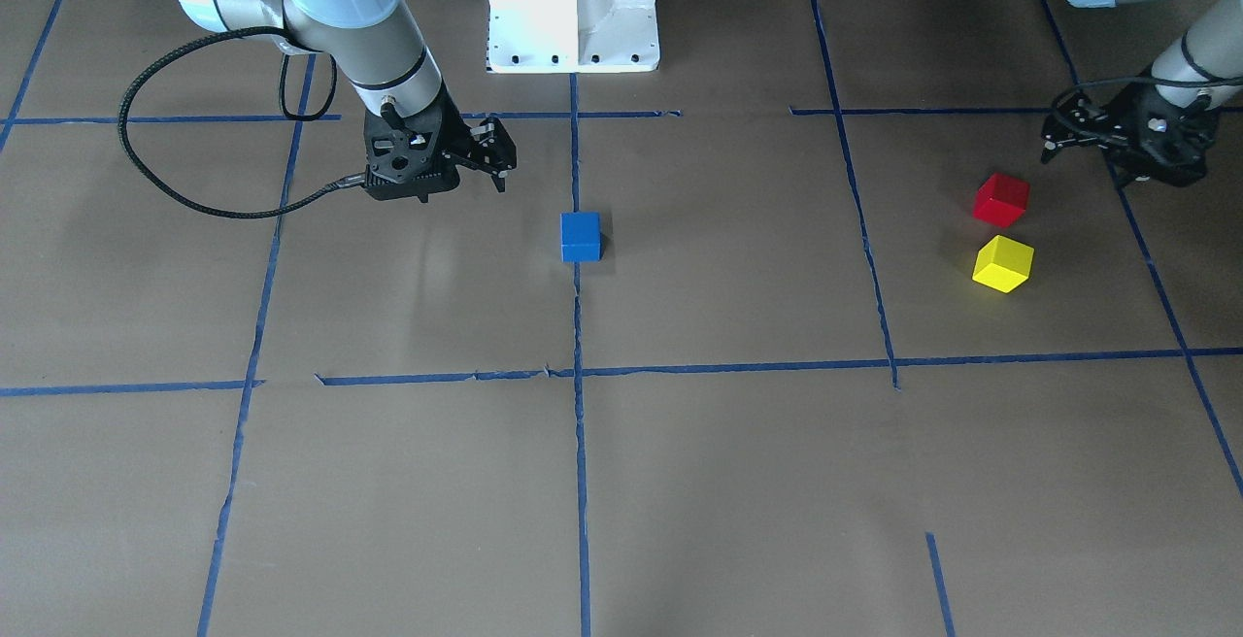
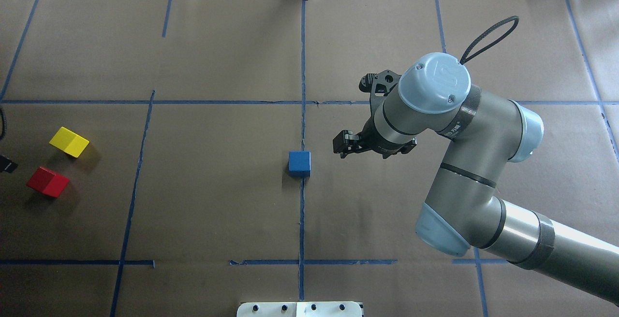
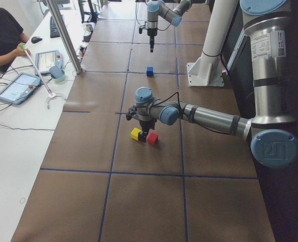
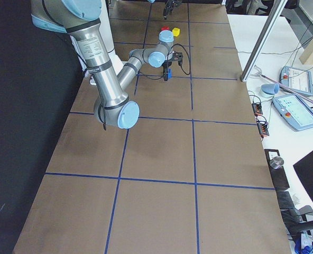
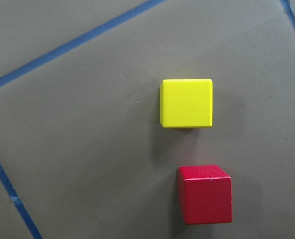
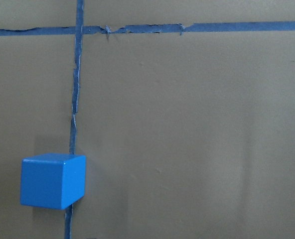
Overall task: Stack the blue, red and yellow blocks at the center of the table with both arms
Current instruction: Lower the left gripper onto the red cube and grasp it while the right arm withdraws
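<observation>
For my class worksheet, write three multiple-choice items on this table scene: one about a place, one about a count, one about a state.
1. Where does the blue block sit?
A. on the middle tape line of the table
B. at a table corner
C. held in the air

2. How many blocks lie on the robot's left half of the table?
A. one
B. two
C. three

3. The red block and yellow block are:
A. stacked
B. touching side by side
C. apart, both resting on the table

Answers:
1 A, as the tape line runs under the blue block.
2 B, as only red and yellow lie there.
3 C, as the left wrist view shows bare table between them.
</observation>
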`<state>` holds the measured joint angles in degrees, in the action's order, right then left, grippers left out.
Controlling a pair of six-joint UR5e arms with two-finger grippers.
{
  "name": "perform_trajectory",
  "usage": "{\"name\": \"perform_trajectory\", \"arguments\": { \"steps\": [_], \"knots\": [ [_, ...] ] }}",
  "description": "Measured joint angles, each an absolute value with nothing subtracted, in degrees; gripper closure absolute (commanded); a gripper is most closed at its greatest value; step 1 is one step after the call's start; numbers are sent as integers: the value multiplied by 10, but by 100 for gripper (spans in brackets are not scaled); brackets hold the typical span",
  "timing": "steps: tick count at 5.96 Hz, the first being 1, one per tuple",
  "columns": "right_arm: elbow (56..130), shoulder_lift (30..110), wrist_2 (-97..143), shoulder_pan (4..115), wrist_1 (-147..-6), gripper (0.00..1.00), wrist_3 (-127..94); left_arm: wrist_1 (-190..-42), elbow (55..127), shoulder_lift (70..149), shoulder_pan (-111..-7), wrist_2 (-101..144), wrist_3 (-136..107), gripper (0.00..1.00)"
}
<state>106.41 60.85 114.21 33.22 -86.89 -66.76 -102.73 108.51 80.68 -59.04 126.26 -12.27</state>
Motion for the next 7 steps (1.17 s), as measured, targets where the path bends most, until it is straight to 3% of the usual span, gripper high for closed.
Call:
{"name": "perform_trajectory", "arguments": {
  "steps": [3,7],
  "knots": [
    [1065,611,1138,330,-868,0,-667,-1164,1008,811,-536,1243,-244,0],
    [1065,612,1135,325,-868,0,-668,-1196,1002,812,-525,1267,-268,0]
  ]
}}
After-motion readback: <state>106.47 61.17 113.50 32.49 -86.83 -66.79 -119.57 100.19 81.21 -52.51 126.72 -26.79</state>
